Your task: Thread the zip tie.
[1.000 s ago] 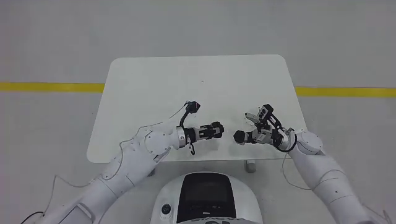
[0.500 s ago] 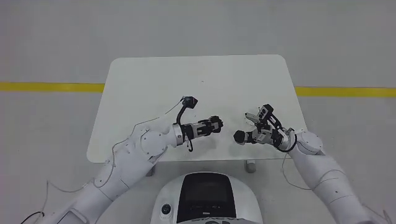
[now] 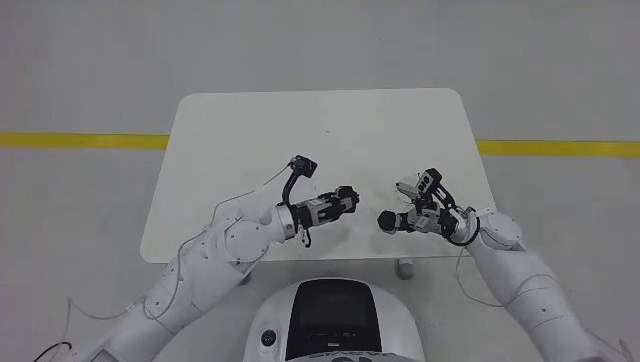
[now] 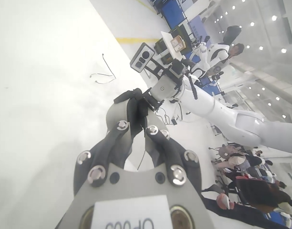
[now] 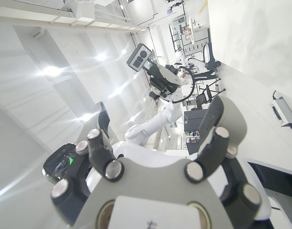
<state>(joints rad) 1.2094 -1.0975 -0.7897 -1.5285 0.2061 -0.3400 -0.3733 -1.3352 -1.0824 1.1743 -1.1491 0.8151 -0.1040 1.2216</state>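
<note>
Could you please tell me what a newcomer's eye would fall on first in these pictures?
Most striking are the two grippers facing each other, close together, above the near side of the white table. The left gripper is shut and the right gripper is open. Next come a few thin dark zip ties lying loose on the tabletop.

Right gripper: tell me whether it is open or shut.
Open: the right gripper has grey, black-padded fingers wide apart, holding nothing.
</note>
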